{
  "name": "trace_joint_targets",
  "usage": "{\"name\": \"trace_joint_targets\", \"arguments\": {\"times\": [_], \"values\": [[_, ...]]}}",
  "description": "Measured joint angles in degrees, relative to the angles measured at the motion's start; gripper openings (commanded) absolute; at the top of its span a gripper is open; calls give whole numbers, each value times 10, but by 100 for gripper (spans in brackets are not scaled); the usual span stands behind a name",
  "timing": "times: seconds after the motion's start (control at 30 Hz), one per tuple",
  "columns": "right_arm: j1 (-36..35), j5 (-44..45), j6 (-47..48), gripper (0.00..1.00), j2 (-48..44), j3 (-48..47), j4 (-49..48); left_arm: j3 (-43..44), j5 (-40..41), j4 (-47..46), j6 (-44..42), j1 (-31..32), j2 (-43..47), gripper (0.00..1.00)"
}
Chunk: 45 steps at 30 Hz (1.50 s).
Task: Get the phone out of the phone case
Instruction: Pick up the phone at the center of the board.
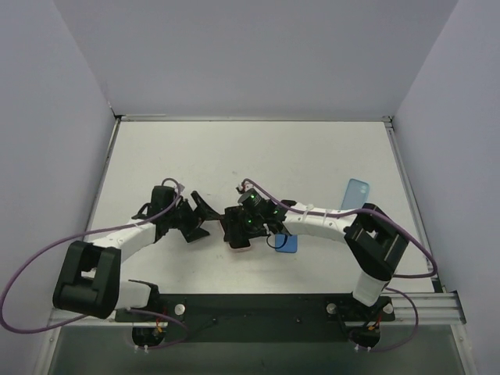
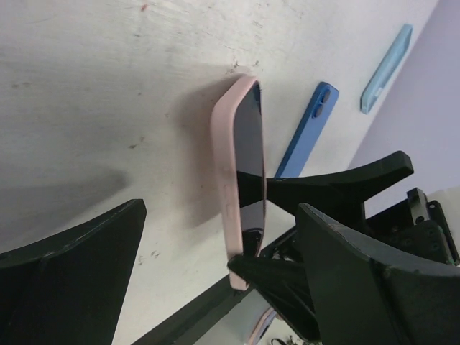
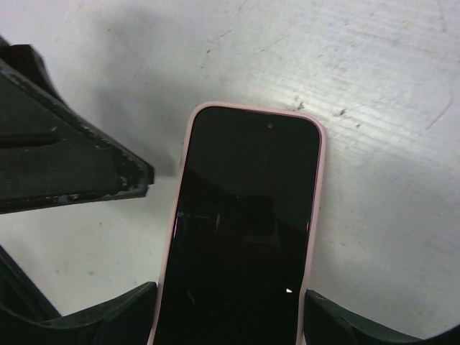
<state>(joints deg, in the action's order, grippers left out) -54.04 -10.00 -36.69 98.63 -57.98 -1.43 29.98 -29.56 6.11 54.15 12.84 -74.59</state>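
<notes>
Two robot arms meet at a phone seated in a pink phone case, near the middle of the worktop.
Nearest, the right gripper has its jaws closed on the long edges of the phone case at its near end. The left gripper hangs just to the left, jaws wide open and holding nothing. The grip covers only one end of a smooth rim, so the case may slip or twist when it is pushed. If the left jaws also close on the rim, both arms would pull the case and the phone would likely stay in. A phone popping free could drop onto the worktop. Just right lies a dark blue phone, easily knocked. Farther right lies a light blue case.
</notes>
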Motion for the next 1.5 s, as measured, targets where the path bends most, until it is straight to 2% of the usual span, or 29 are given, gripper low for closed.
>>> {"name": "trace_joint_targets", "arguments": {"times": [0.17, 0.33, 0.4, 0.5, 0.53, 0.57, 0.6, 0.63, 0.67, 0.73, 0.77, 0.93, 1.0, 1.03, 1.1, 1.13, 1.17, 1.23, 1.3, 1.33, 1.5], "values": [[-2, -36, -9, 18, 0, 13, -31, -34, -51, -113, 55, 8, -42, 98], [-4, -54, -19, 18, 0, 22, -53, -37, -65, -163, 80, 33, -87, 95], [-4, -59, -21, 18, 0, 22, -57, -37, -69, -175, 87, 43, -98, 90], [-4, -66, -23, 19, 0, 23, -61, -35, -70, -195, 99, 55, -114, 76], [-4, -67, -23, 20, 0, 23, -62, -33, -69, -201, 103, 58, -119, 66], [-4, -69, -24, 22, 0, 23, -63, -32, -69, -202, 105, 60, -123, 61], [-4, -70, -24, 27, -1, 26, -66, -30, -68, -203, 110, 63, -127, 54], [-4, -70, -24, 56, -2, 29, -69, -28, -67, -205, 113, 64, -129, 40], [-4, -70, -24, 69, -5, 33, -71, -25, -66, -205, 116, 66, -130, 31], [-4, -70, -26, 83, -11, 41, -72, -21, -62, -204, 115, 67, -130, 14], [-3, -70, -27, 84, -16, 43, -71, -19, -61, -204, 114, 67, -130, 0], [17, -70, -25, 92, -77, 55, -59, -12, -47, -201, 114, 66, -128, 0], [31, -70, -26, 92, -116, 63, -49, -8, -46, -200, 114, 64, -122, 0], [42, -70, -28, 89, -141, 69, -45, -4, -46, -200, 114, 63, -115, 0], [64, -70, -38, 81, -194, 86, -43, 2, -47, -202, 115, 59, -99, 0], [72, -70, -43, 73, -212, 93, -43, 3, -49, -207, 117, 57, -90, 0], [82, -71, -51, 69, -230, 101, -42, 4, -51, -219, 120, 54, -80, 0], [102, -80, -68, 60, -257, 118, -51, 4, -59, -256, 136, 49, -61, 0], [120, -96, -92, 57, -276, 143, -68, 4, -69, -307, 159, 44, -50, 0], [129, -104, -104, 53, -282, 157, -79, 4, -76, -333, 170, 42, -47, 0], [159, -152, -169, 46, -295, 194, -143, 9, -100, -436, 228, 39, -45, 0]]}}
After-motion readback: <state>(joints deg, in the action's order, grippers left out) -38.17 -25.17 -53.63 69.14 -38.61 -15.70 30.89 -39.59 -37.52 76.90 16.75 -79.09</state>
